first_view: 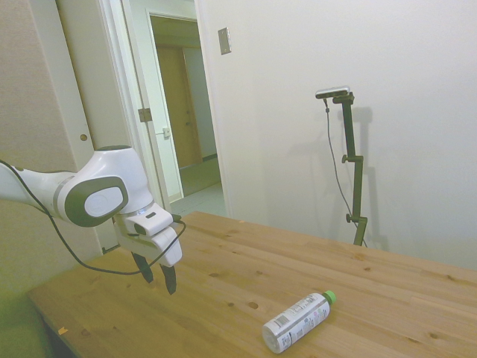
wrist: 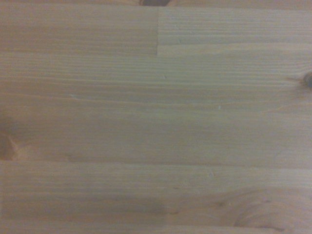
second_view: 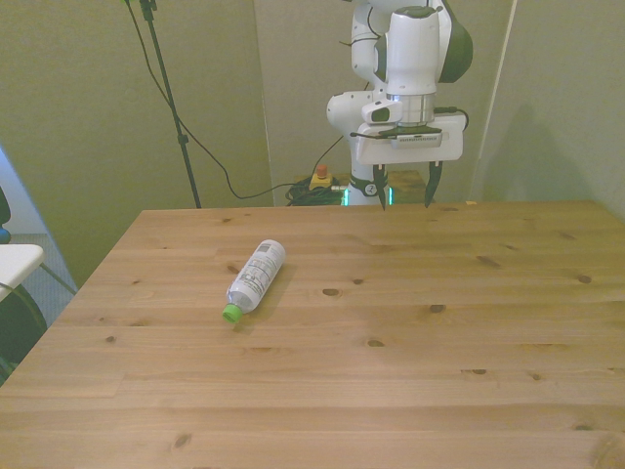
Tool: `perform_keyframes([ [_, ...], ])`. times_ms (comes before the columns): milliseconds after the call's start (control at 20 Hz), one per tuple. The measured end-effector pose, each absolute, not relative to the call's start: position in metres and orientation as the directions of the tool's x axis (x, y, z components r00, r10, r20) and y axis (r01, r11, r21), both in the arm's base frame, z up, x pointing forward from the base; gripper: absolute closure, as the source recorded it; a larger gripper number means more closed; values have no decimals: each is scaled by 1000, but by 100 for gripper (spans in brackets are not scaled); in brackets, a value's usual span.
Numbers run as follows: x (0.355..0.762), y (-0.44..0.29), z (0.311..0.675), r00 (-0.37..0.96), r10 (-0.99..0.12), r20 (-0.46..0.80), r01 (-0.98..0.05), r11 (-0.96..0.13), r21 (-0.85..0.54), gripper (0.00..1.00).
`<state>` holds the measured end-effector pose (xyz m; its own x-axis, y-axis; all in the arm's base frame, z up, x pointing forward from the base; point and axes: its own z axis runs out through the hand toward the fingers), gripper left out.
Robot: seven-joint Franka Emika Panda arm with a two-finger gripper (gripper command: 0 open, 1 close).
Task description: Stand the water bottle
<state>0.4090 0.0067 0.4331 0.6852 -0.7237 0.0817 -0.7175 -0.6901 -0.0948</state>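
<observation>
The water bottle [second_view: 255,280] lies on its side on the wooden table [second_view: 410,371], toward the front view's left of the middle, its green cap [second_view: 231,314] pointing to the near edge and its flat base to the far edge. In the side view the bottle [first_view: 297,321] rests near the table's near edge with the cap [first_view: 329,297] turned away from the arm. A white label wraps most of the body; it carries dark print, a small block that may be a barcode near the base, and green marks — but the print is too small to read, and no brand can be made out.

The gripper [second_view: 404,199] hangs above the far edge of the table, well apart from the bottle, fingers pointing down. The two dark fingers stand wide apart and hold nothing. In the side view the gripper [first_view: 158,275] is above the table's end nearest the arm.

The table is of pale jointed planks with dark knots; the wrist view shows only this bare wood [wrist: 156,117], somewhat blurred. Behind stand plain pale walls, a grey switch plate [first_view: 224,41], and an open doorway [first_view: 182,112] — a corridor with another door lies beyond.
</observation>
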Motion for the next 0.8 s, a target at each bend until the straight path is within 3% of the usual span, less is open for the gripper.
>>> perform_keyframes([
  [350, 420, -3, 443, 650, -752, 105, -746, -659, -99, 0],
  [600, 454, -65, 486, 574, -804, 157, -797, -592, -120, 0],
  [800, 493, -117, 494, 541, -824, 169, -820, -561, -112, 0],
])
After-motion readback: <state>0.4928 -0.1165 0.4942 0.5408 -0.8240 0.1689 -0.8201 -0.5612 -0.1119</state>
